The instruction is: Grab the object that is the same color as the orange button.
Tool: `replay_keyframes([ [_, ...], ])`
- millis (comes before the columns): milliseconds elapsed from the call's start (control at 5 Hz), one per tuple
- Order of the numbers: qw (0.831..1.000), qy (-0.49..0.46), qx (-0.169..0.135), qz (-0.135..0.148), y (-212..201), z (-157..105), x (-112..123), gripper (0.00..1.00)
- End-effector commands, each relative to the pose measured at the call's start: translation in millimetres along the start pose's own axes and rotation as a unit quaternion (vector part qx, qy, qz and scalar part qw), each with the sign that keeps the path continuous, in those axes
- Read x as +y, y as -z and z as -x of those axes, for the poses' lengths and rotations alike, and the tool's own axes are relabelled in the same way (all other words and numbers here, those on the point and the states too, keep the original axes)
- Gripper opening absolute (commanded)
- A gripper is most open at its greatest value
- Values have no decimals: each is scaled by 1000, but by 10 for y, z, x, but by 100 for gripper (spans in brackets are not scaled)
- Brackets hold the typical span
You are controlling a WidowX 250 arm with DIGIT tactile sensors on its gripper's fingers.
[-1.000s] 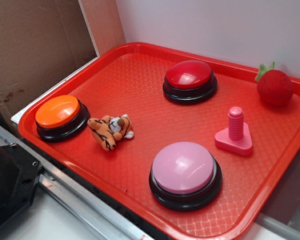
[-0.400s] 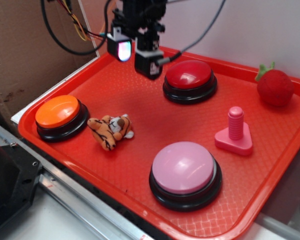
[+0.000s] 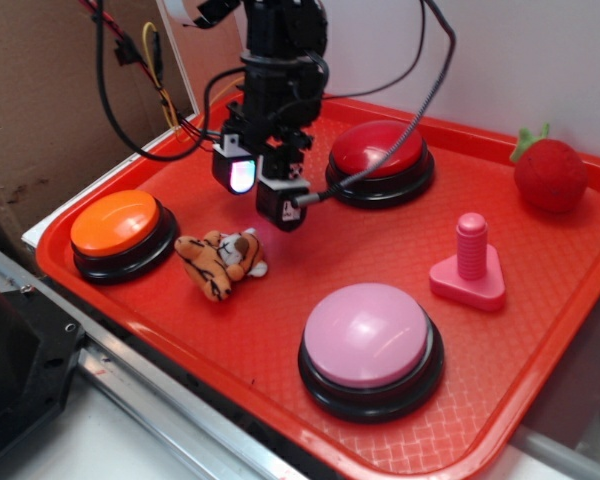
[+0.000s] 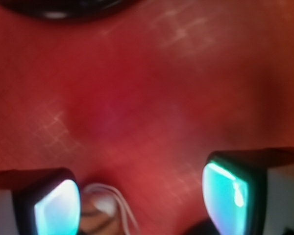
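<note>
A small orange striped plush tiger, the object (image 3: 222, 261), lies on the red tray (image 3: 280, 130) just right of the orange button (image 3: 117, 226). My gripper (image 3: 257, 190) hangs open above the tray, a little up and right of the tiger, not touching it. In the wrist view the gripper (image 4: 142, 205) shows two glowing pads wide apart over bare tray, with a blurred bit of the tiger (image 4: 104, 211) next to the left pad at the bottom edge.
On the tray also stand a red button (image 3: 379, 160) right of my gripper, a pink button (image 3: 370, 345) at the front, a pink peg on a triangular base (image 3: 469, 265) and a red plush strawberry (image 3: 549, 172). Cardboard (image 3: 70, 90) rises at the left.
The arm was out of view earlier. It has since come in from the back and dropped down and forward toward the tiger. Nothing on the tray has moved.
</note>
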State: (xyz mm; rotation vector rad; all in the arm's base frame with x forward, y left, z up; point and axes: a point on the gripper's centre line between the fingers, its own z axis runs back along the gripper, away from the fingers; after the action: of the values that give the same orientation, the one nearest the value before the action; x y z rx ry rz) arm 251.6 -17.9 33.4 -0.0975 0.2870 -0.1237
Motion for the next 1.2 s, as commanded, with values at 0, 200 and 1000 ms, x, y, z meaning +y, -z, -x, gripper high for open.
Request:
replay_keyframes([
  [0, 999, 25, -38, -3, -120, 18, -31, 100],
  [200, 1000, 27, -4, -1, 37, -52, -149, 100],
  [1000, 999, 35, 29, 14, 152, 488, -443, 100],
])
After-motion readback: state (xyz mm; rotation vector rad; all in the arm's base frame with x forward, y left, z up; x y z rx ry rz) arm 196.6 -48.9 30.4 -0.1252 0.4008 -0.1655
